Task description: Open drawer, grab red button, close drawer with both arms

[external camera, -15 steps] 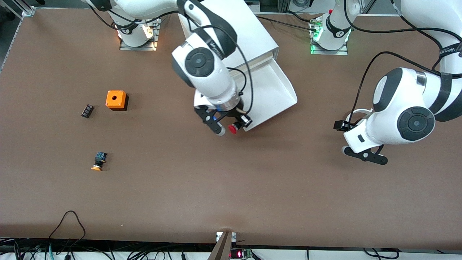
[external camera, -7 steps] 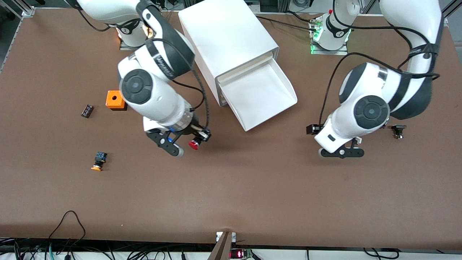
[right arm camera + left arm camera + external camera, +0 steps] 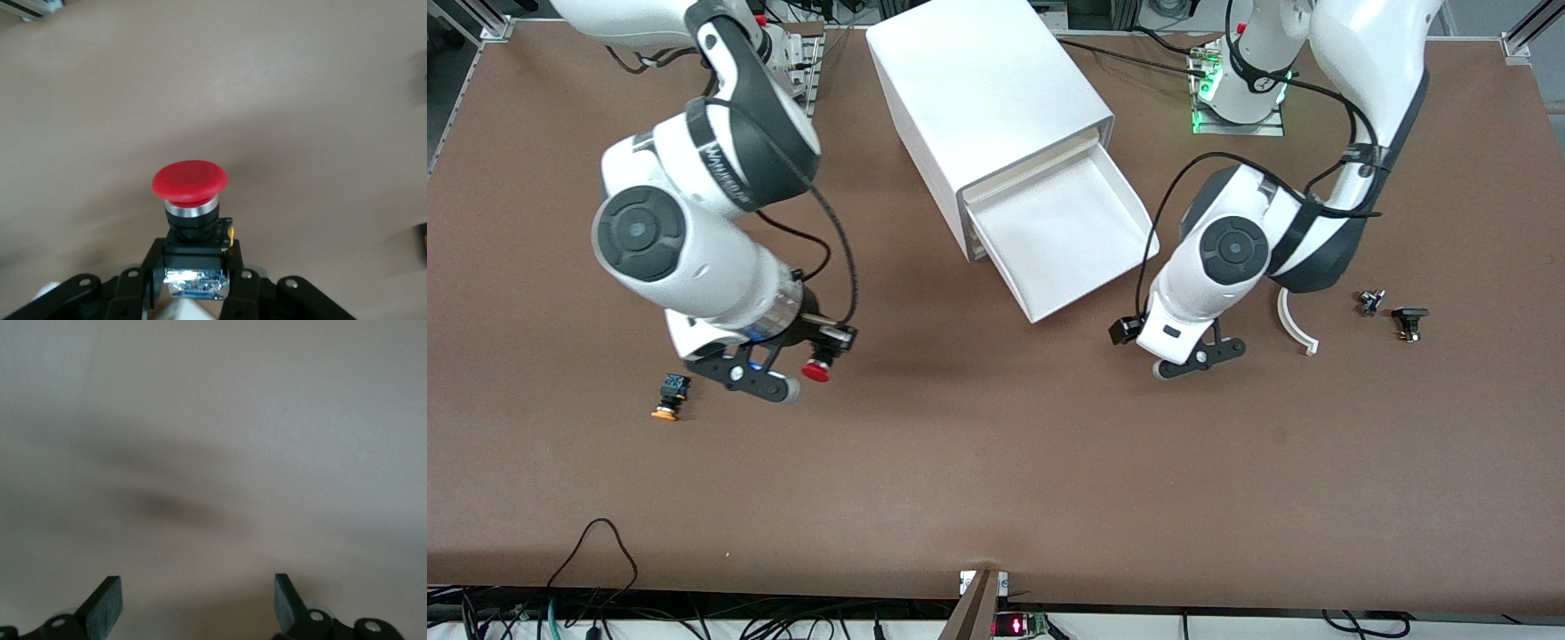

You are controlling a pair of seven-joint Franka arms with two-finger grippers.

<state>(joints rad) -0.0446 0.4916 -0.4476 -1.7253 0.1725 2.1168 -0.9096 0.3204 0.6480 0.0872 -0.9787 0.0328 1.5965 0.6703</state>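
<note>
1. One button (image 3: 815,370) has left the drawer (image 3: 1069,238): the right gripper (image 3: 800,380), clamped on its black body, has carried it out over bare counter (image 3: 996,480) toward the right arm's end.
2. Only closing remains, likely: the left gripper (image 3: 1199,357), empty with fingers spread, has swung in beside the open drawer's front corner.
</note>
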